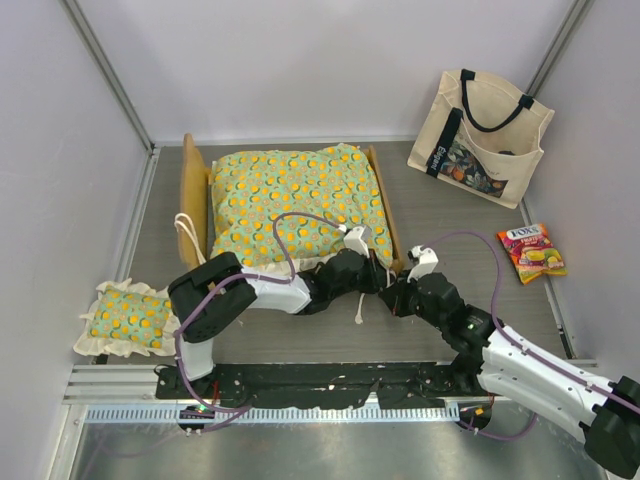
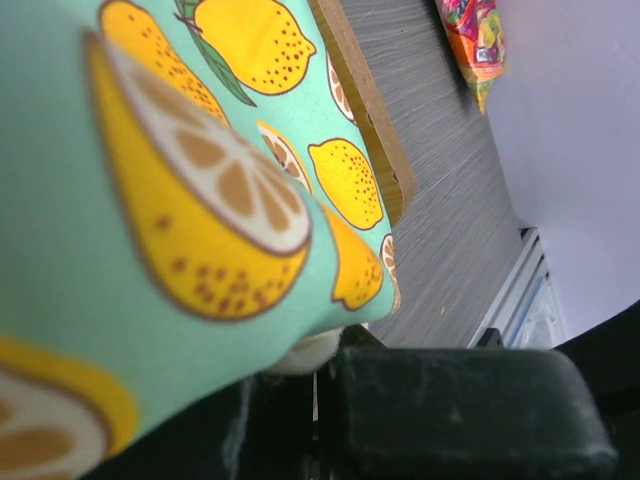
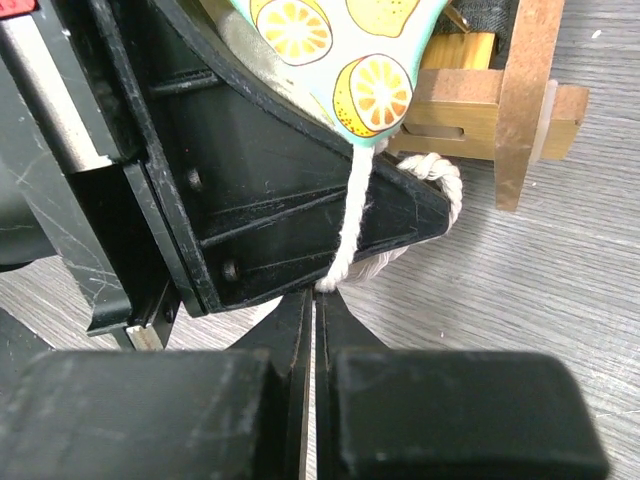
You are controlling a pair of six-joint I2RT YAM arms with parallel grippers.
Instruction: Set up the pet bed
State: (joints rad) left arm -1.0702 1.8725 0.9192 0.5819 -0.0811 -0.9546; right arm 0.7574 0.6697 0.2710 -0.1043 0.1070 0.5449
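The pet bed (image 1: 192,195) stands mid-table, a light-wood frame with its curved headboard at the left. Its green orange-print cushion (image 1: 290,195) lies on the frame. My left gripper (image 1: 372,262) is at the cushion's near right corner. That gripper (image 2: 318,365) is shut with a cream tie looped around its fingers, beside the wooden side rail (image 2: 365,110). My right gripper (image 1: 390,288) sits just in front of it. Its tips (image 3: 318,295) are shut on a cream tie (image 3: 350,215) that hangs from the cushion corner (image 3: 370,60).
A small matching ruffled pillow (image 1: 125,318) lies at the near left. A cream tote bag (image 1: 480,140) leans against the back right wall. A bright sweets packet (image 1: 532,252) lies at the right. The metal table rail (image 1: 300,385) runs along the near edge.
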